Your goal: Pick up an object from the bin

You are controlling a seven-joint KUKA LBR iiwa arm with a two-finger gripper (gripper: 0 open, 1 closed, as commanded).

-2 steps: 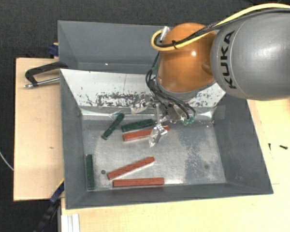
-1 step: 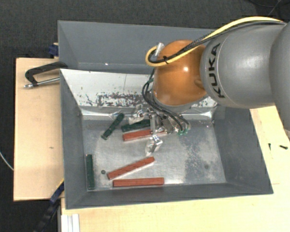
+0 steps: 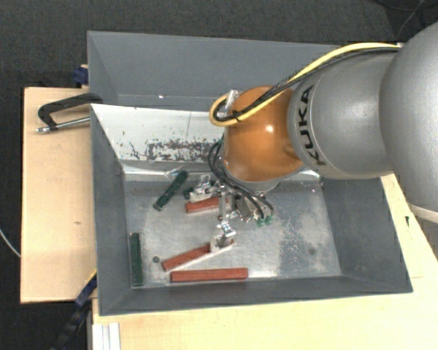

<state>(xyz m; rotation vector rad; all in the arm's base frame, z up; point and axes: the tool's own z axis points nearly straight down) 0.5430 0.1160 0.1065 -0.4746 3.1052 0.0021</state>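
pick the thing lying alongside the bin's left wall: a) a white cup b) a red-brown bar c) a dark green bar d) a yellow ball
c: the dark green bar lies lengthwise by the left wall, while the long red-brown bar lies along the front edge of the floor.

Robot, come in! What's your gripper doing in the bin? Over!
Gripper down at the upper right end of a slanted red-brown bar. Bar flat on bin floor. Longer red-brown bar close beside it.

Grey KUKA arm (image 3: 372,115), orange wrist cover (image 3: 259,141), yellow cable (image 3: 328,57).
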